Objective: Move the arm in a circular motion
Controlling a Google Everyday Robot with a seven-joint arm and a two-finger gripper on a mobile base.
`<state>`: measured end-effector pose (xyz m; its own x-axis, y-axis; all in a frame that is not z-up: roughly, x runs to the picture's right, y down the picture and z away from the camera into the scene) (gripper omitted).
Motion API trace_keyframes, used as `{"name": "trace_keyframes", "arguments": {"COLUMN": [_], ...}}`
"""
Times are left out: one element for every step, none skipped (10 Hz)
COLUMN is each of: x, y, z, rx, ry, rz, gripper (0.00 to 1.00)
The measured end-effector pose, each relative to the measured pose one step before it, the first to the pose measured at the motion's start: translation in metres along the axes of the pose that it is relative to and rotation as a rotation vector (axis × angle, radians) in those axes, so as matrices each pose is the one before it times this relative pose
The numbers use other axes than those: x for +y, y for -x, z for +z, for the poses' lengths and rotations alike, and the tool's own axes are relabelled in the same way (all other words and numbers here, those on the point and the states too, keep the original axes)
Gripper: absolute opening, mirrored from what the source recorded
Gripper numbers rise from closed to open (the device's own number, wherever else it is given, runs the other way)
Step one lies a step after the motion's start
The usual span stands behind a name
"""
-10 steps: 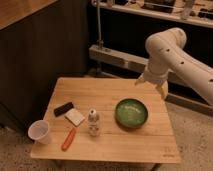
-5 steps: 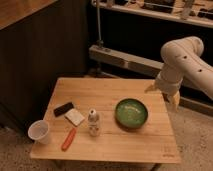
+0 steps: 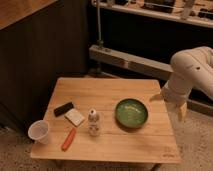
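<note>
The thick white robot arm of smooth rounded tube segments [image 3: 192,70] reaches in from the right edge, its elbow bent above the right end of the light wooden slatted tabletop [image 3: 105,92], and carries nothing. Its pale tan pincer [image 3: 176,102] hangs just off the tabletop's right edge, beside the round green bowl [image 3: 131,113]; how far it is open I cannot tell. Judging by this pose alone, the circle seems mid-sweep on its right side, with the return over the tabletop probably left.
</note>
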<state>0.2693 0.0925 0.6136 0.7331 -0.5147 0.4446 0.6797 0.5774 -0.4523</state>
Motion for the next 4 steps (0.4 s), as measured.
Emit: {"name": "trace_keyframes", "arguments": {"x": [0.00558, 0.00886, 0.01127, 0.01251], "y": [0.00719, 0.01405, 0.01717, 0.02396], "z": [-0.00144, -0.00277, -0.00278, -0.00482], "rx": [-0.00414, -0.00297, -0.00231, -0.00175], "ry": [-0.00524, -0.00558, -0.00375, -0.00265], "rz": [-0.00526, -0.01243, -0.01271, -0.01861], "gripper": [0.80, 0.80, 0.80, 0.80]}}
